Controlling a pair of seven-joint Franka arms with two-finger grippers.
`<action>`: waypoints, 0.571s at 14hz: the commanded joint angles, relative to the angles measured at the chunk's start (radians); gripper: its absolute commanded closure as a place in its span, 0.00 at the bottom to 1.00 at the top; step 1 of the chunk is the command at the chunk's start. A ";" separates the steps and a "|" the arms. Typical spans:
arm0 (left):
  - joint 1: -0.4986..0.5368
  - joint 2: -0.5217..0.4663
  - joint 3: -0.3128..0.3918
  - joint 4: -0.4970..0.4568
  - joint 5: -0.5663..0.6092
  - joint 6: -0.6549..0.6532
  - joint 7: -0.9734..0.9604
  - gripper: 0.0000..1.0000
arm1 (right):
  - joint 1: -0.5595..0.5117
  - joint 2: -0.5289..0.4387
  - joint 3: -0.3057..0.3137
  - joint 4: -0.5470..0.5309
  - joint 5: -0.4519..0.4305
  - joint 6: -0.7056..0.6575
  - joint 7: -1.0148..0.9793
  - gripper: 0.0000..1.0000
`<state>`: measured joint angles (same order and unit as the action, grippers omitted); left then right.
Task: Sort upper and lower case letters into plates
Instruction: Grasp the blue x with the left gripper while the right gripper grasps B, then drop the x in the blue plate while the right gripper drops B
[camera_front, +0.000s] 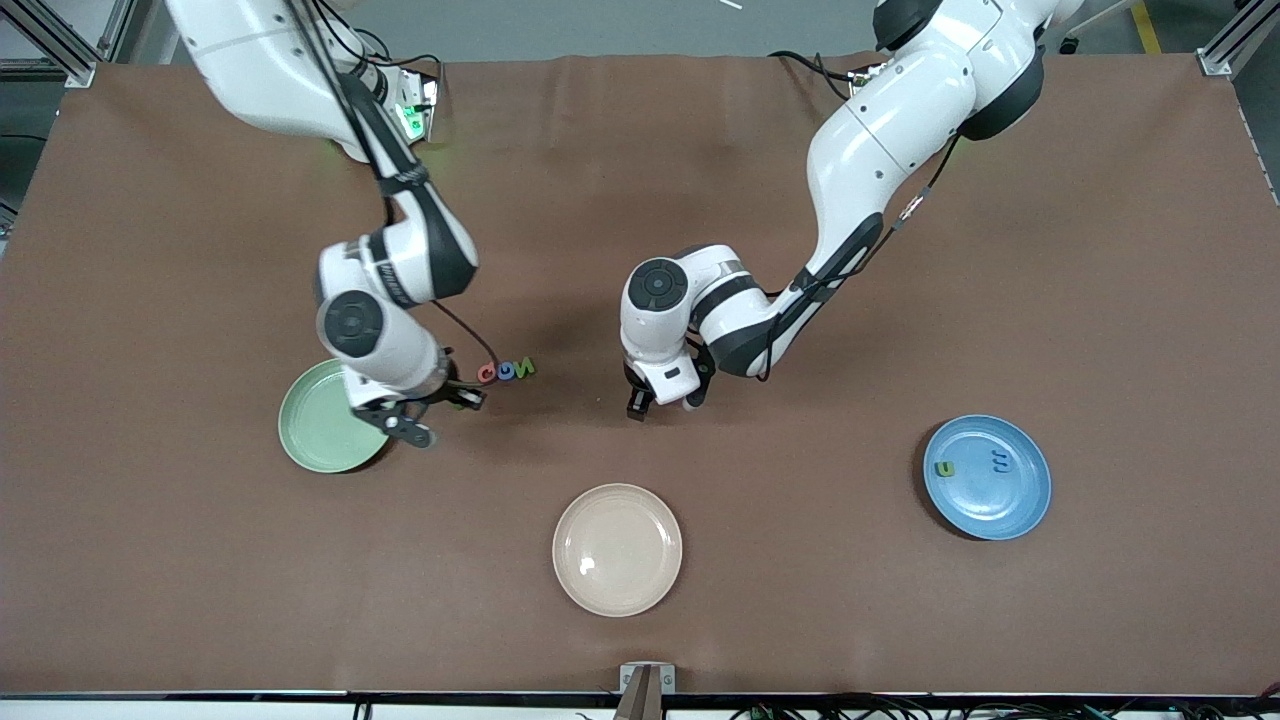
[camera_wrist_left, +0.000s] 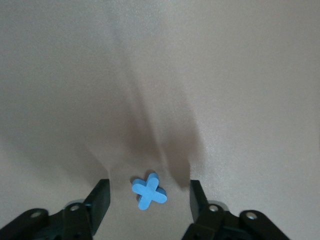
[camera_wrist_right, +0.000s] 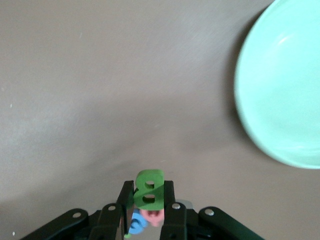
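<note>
My right pincer grips a dark green letter above the tabletop, mint plate just beside it. Left pincer gapes wide, empty, straddling the blue x. Blue plate well apart.

we see two glossy white arms with black joint bands and round dark caps. thin black cables trail along them. the left gripper and right gripper have black fingers with silver screws.
</note>
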<state>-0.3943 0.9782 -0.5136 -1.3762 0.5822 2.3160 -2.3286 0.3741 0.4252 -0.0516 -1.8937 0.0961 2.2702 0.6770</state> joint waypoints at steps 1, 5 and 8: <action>-0.021 0.025 0.012 0.039 -0.019 -0.007 0.006 0.36 | -0.090 -0.071 0.018 -0.044 -0.009 -0.035 -0.121 0.99; -0.021 0.033 0.012 0.039 -0.025 -0.006 0.008 0.43 | -0.193 -0.124 0.018 -0.097 -0.009 -0.032 -0.278 0.99; -0.021 0.036 0.012 0.043 -0.025 -0.007 0.031 0.87 | -0.263 -0.160 0.018 -0.213 -0.010 0.053 -0.387 0.99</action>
<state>-0.3970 0.9871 -0.5158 -1.3713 0.5732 2.3112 -2.3223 0.1590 0.3363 -0.0535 -1.9772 0.0954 2.2478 0.3506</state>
